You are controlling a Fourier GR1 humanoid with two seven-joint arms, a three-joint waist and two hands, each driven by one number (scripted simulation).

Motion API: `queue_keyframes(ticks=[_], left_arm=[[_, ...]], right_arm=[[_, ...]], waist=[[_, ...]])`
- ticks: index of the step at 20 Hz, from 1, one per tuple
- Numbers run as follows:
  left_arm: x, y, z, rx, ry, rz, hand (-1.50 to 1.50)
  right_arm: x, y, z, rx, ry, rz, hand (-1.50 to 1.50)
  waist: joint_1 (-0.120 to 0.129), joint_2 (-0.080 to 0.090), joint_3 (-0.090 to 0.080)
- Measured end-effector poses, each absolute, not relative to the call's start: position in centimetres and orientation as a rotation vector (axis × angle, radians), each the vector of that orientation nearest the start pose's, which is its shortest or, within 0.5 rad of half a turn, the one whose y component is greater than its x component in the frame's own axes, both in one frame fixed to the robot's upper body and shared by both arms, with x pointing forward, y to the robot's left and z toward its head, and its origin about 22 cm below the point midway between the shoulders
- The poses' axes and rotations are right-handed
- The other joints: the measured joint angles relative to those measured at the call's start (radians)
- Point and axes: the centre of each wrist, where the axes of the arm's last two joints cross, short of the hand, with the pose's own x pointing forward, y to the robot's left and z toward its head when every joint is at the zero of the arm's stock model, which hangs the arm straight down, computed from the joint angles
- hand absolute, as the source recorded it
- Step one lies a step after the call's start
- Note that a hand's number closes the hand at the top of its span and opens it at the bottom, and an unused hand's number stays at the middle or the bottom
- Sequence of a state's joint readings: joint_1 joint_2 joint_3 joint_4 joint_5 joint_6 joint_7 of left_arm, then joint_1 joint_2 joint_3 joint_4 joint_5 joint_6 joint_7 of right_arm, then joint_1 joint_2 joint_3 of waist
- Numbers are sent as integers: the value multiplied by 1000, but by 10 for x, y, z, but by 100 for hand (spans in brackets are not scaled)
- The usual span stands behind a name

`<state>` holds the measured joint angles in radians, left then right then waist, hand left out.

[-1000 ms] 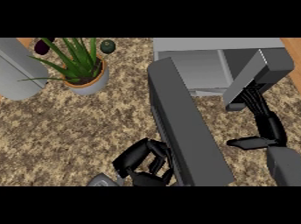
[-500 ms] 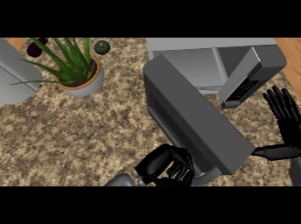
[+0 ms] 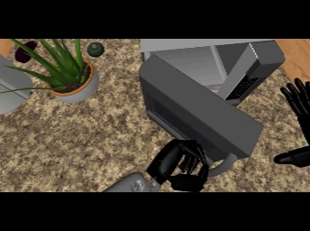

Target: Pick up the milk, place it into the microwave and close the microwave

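Head view: left hand on microwave door (ajar).

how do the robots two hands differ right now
The left hand sits low at the microwave door, fingers curled by its handle; the right hand stands apart at the right edge, touching nothing. The left hand's fingers are bent, the right hand's straight and pointing up. Both are black.
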<state>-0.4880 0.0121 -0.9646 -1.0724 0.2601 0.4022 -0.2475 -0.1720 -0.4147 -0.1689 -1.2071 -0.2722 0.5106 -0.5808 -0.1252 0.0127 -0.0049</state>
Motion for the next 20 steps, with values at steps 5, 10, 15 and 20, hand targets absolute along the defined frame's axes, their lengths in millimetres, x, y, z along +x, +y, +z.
queue_keyframes(ticks=[5,10,15,20], left_arm=[[248,11,-22,-340,-1702,-607,150],[266,5,-7,-308,-1738,-539,150],[288,2,7,-255,-1738,-467,150],[309,1,21,-222,-1731,-375,150]], right_arm=[[284,-369,36,371,-1987,317,-150],[291,-360,55,455,-1991,378,-150],[296,-355,72,522,-2007,406,-150],[299,-351,83,582,-2008,421,-150]], waist=[[-36,6,-1],[-78,15,-1],[-116,24,0],[-146,37,-1]])
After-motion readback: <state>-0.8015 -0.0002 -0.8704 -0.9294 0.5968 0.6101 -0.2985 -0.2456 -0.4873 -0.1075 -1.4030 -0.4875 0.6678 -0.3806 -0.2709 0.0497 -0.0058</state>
